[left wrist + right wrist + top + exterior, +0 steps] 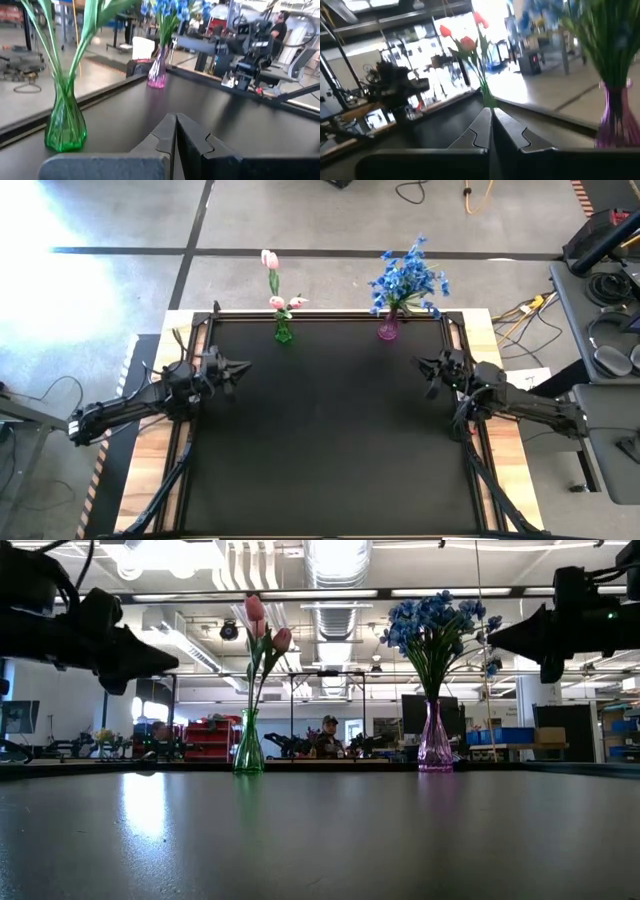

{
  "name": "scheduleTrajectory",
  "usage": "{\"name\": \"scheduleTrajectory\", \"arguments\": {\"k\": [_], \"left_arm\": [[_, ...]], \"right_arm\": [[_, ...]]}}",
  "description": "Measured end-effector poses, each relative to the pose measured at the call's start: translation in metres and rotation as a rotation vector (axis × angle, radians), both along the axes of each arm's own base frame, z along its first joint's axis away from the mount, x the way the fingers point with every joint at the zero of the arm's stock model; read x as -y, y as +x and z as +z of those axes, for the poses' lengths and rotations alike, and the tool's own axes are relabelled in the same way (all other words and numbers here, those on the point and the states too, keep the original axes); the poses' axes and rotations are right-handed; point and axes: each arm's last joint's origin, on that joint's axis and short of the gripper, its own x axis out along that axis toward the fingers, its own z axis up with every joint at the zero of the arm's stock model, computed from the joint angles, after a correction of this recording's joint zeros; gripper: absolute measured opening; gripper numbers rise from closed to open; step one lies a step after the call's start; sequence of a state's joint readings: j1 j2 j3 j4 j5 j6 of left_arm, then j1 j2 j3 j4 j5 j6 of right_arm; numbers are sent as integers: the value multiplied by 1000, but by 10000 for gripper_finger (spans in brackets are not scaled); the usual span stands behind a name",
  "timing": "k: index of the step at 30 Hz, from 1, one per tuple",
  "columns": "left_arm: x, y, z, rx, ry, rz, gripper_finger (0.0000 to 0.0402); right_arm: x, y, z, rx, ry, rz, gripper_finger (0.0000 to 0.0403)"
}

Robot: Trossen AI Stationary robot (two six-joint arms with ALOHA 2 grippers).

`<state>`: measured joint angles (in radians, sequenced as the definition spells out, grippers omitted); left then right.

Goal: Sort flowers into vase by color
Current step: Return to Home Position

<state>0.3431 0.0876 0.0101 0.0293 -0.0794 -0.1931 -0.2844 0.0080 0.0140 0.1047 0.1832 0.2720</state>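
Note:
Pink tulips (271,260) stand with their stems in a green glass vase (283,332) near the table's far edge. A bunch of blue flowers (408,278) stands in a pink vase (388,329) to its right. Both vases rest on their bases (248,766) (435,764). My left gripper (243,365) hangs shut at the table's left, pointing level toward the middle, empty. My right gripper (421,362) hangs shut at the table's right, likewise empty. Their shut fingers show in the wrist views (175,131) (491,126).
The black mat (330,440) lies bare between the arms. A wooden frame (505,460) borders it. People and workshop gear (328,735) show in the room beyond the far edge. A desk with headphones (610,330) stands to the right.

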Motion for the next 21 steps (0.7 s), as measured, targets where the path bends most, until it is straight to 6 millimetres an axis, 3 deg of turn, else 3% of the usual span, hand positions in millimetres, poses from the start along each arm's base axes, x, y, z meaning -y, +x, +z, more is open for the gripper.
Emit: {"name": "scheduleTrajectory", "arguments": {"k": [8,21], "left_arm": [[-2,6,-10,-73,-147,10,0],[-4,11,-11,-140,-171,15,0]], "right_arm": [[0,0,3,-52,-120,-16,9],[0,0,2,-81,-157,-20,9]]}}
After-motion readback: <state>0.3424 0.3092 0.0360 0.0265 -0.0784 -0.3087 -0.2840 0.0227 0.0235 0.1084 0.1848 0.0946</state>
